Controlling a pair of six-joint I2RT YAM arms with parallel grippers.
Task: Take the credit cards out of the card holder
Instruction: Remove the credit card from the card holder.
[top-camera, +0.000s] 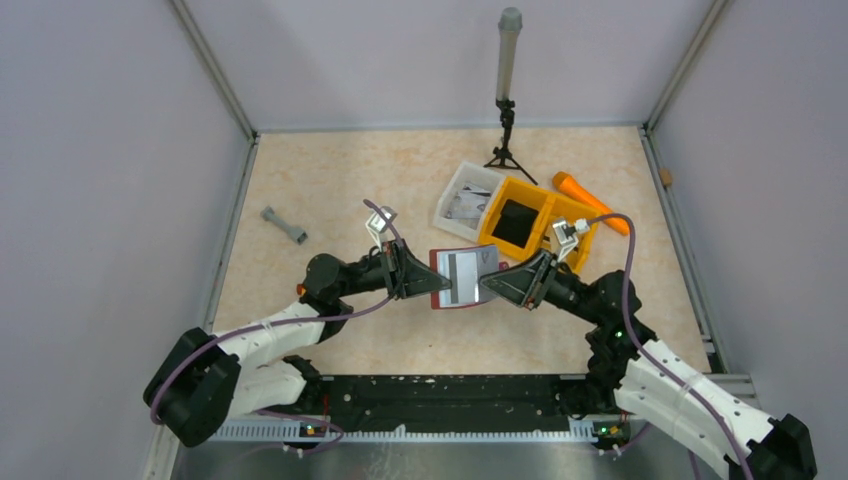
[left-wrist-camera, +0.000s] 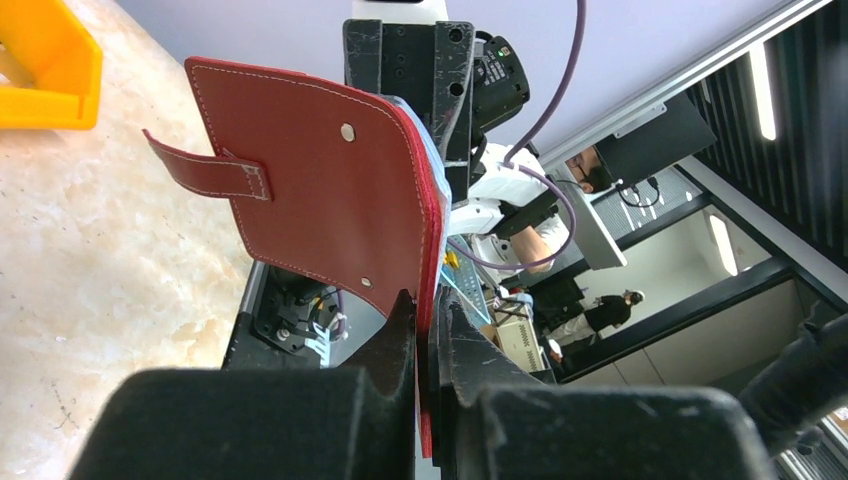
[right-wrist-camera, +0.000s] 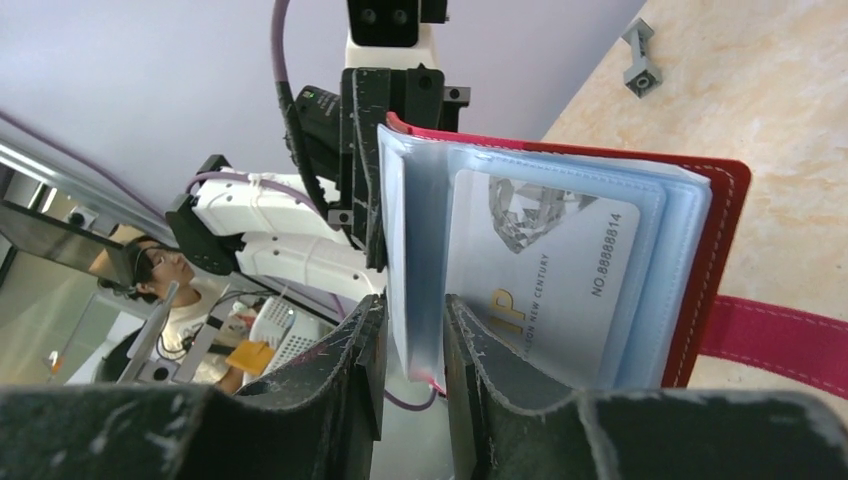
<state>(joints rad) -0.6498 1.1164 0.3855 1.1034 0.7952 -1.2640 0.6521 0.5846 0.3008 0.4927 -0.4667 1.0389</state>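
The dark red card holder (top-camera: 455, 278) hangs above the table between both arms, opened out. My left gripper (top-camera: 425, 275) is shut on its red cover (left-wrist-camera: 320, 190); in the left wrist view the jaws (left-wrist-camera: 428, 320) pinch the cover's edge, and the snap tab (left-wrist-camera: 205, 172) sticks out sideways. My right gripper (top-camera: 492, 283) is at the other side. Its fingers (right-wrist-camera: 413, 320) stand slightly apart around a stack of clear plastic sleeves, with a small gap at one finger. A pale credit card (right-wrist-camera: 545, 270) with printed lettering sits inside a sleeve beside the fingers.
A yellow-orange divided bin (top-camera: 530, 222) and a white tray (top-camera: 465, 203) stand just behind the card holder. An orange object (top-camera: 590, 200) lies right of the bin. A small tripod with a grey cylinder (top-camera: 507, 100) stands at the back, and a grey dumbbell-shaped piece (top-camera: 284, 226) lies at the left.
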